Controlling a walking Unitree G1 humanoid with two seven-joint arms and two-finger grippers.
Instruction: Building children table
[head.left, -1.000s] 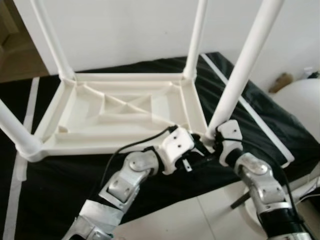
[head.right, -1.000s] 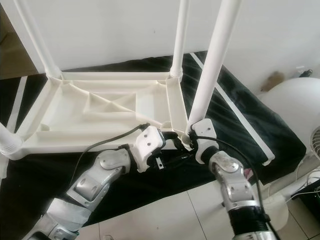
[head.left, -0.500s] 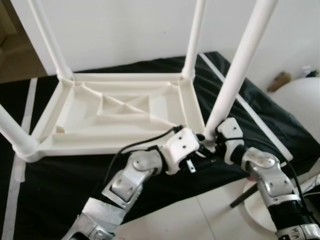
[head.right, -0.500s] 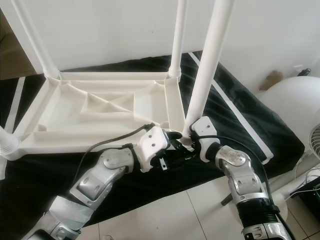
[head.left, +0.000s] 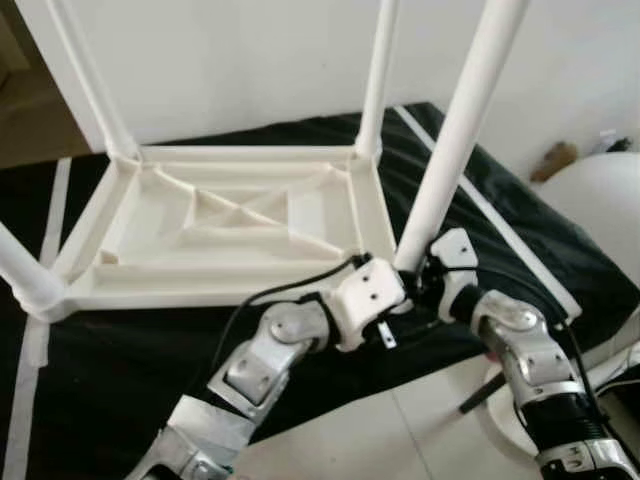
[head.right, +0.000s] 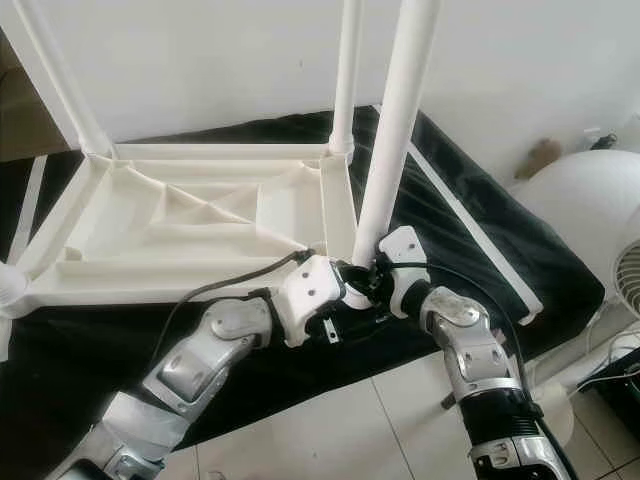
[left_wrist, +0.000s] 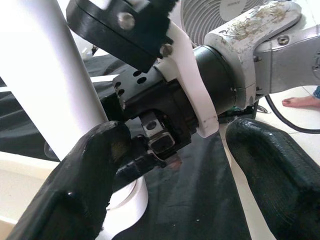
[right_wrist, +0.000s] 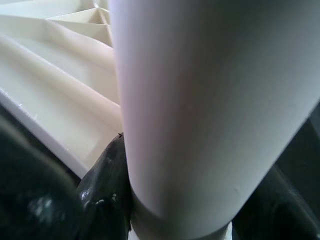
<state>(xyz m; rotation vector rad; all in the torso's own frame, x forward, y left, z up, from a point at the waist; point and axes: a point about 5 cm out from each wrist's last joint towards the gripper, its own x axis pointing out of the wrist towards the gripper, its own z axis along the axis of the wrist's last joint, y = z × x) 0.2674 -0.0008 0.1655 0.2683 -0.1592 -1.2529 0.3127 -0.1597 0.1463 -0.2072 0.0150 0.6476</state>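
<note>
A white children's table (head.left: 230, 215) lies upside down on a black mat, its four legs pointing up. Both grippers meet at the base of the near right leg (head.left: 455, 140). My right gripper (head.right: 375, 283) is shut on that leg low down; in the right wrist view the leg (right_wrist: 200, 100) passes between its dark fingers (right_wrist: 102, 192). My left gripper (head.right: 350, 290) is open on the leg's other side. The left wrist view shows its fingers (left_wrist: 92, 170) spread wide, one resting by the leg's foot (left_wrist: 125, 200), with the right gripper's black body beyond.
The black mat (head.left: 130, 340) with white stripes ends at a tiled floor (head.right: 330, 420) in front. A white round object (head.left: 605, 205) and a fan (head.right: 625, 285) stand at the right. A white wall rises behind. A person's foot (left_wrist: 300, 102) rests on the floor.
My right forearm has moved only slightly, and its gripper is still at the leg's base. My left gripper has crept closer to the leg. The camera shifted slightly.
</note>
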